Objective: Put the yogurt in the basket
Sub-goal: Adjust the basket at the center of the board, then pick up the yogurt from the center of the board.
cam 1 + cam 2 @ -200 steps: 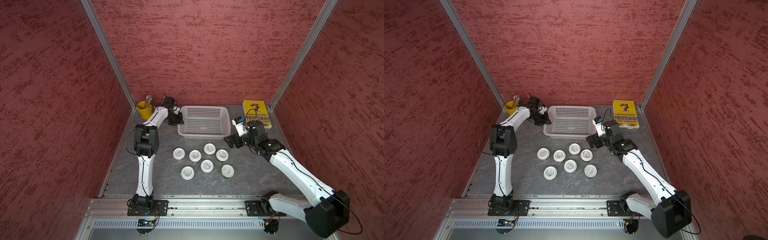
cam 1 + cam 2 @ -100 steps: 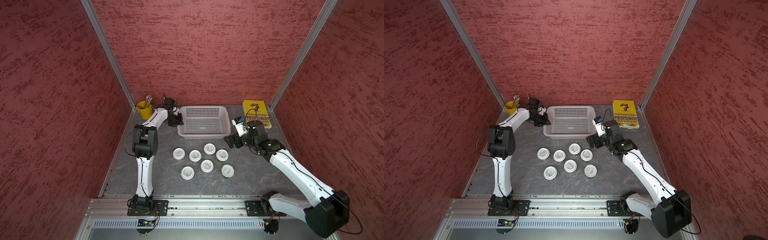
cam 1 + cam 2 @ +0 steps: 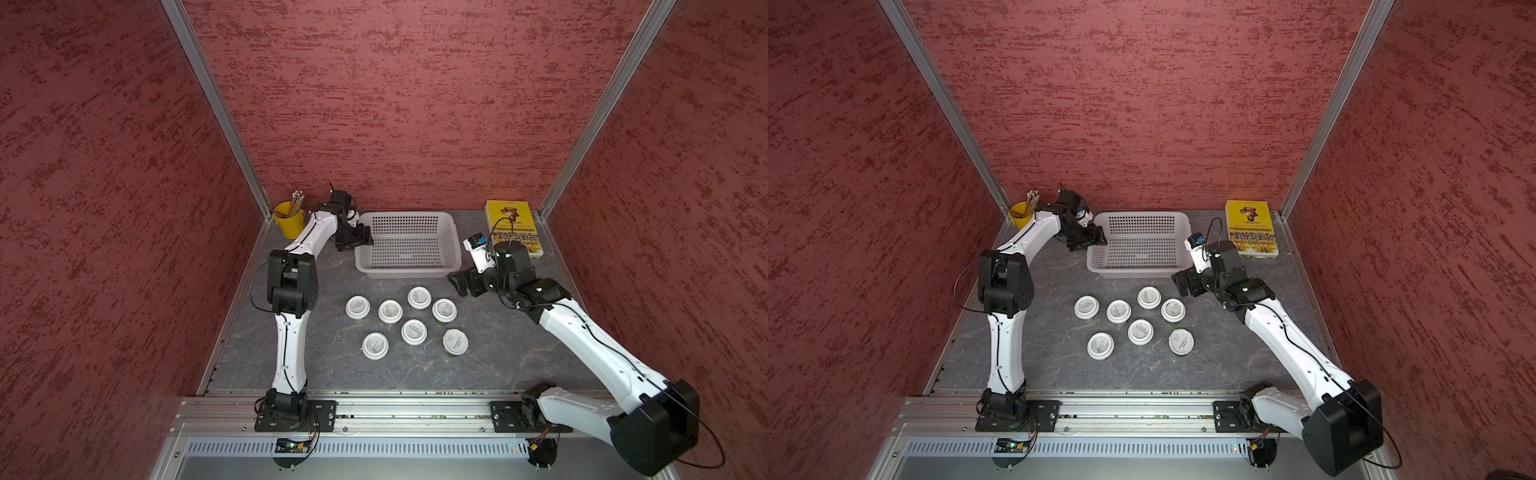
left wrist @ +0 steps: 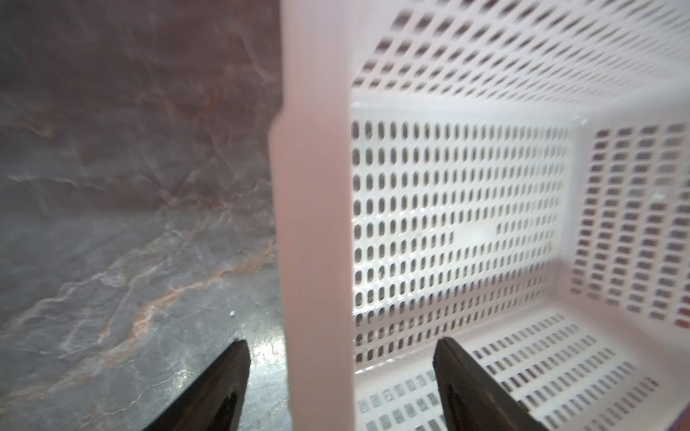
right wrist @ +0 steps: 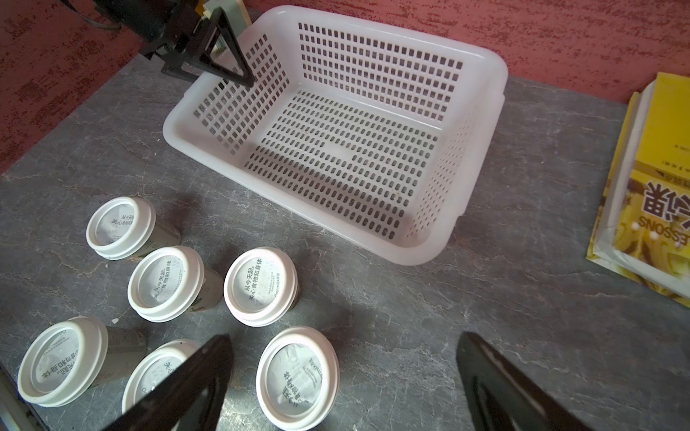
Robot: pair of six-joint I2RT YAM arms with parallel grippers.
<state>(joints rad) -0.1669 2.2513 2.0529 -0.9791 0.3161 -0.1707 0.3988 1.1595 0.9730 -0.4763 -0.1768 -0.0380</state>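
At 12 o'clock on the table (image 3: 332, 365), close to the back wall: basket (image 3: 409, 272), level, with nothing inside.

At 6 o'clock from the basket, near it but apart: seven cups (image 3: 414, 332) of yogurt. All upright on the table, lids on, in a loose cluster, none in contact with a gripper.

Left gripper (image 3: 364, 241): sits at the 9 o'clock rim of the basket. In the left wrist view, straddles this rim (image 4: 317, 224), with one finger (image 4: 224, 377) over the table outside and one inside the basket. Fingers wide apart, with a gap on each side of the rim, so grips nothing.

Right gripper (image 3: 457, 286): hangs just beside the 4 o'clock corner of the basket, at 2 o'clock from the cups. Fingers spread wide, with a cup and bare table in view between them. In the right wrist view, one finger (image 5: 186, 384) hides part of a cup.

At 10 o'clock, in the corner: yellow bucket (image 3: 289, 224) with pencils.

At 2 o'clock: yellow book (image 3: 509, 216), flat on the table.
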